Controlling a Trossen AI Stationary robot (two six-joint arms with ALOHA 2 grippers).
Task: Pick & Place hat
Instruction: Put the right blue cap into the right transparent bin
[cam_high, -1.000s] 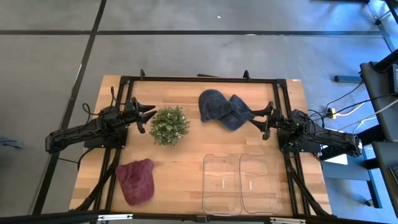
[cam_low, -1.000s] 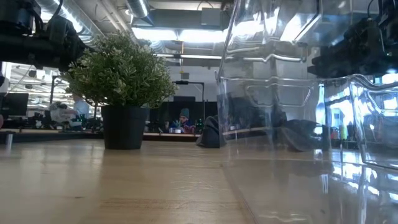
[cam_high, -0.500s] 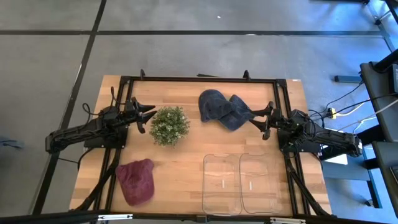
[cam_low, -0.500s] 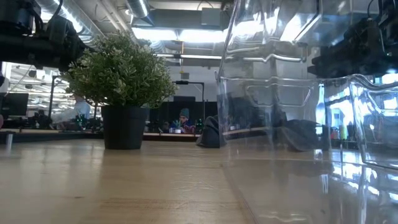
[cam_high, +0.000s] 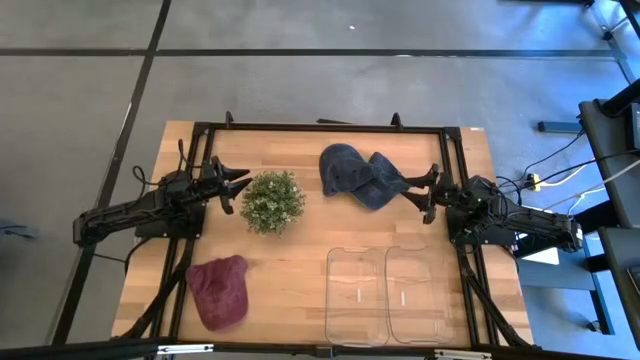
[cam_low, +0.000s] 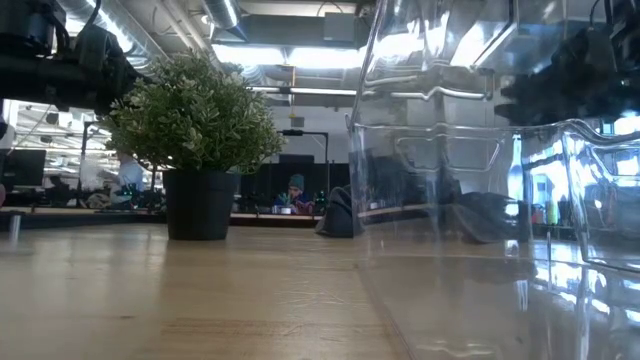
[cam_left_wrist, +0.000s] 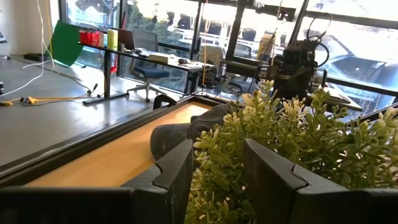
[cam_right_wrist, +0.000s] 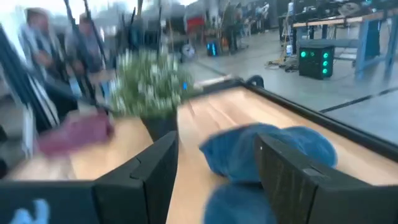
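A blue hat (cam_high: 358, 174) lies crumpled on the wooden table toward its far edge; it also shows in the right wrist view (cam_right_wrist: 267, 155). A maroon hat (cam_high: 220, 290) lies flat near the table's near left corner. My right gripper (cam_high: 424, 192) is open and empty, hovering just right of the blue hat with its fingers pointing at it (cam_right_wrist: 217, 180). My left gripper (cam_high: 236, 187) is open and empty, just left of a potted plant (cam_high: 272, 201), with its fingers on either side of the foliage in the left wrist view (cam_left_wrist: 217, 180).
The potted plant (cam_low: 195, 130) stands between my left gripper and the blue hat. Two clear plastic bins (cam_high: 385, 295) stand side by side at the near edge, right of centre. A black frame (cam_high: 320, 127) runs round the table.
My right gripper has shifted slightly beside the blue hat. The hats, the plant and my left arm have kept still.
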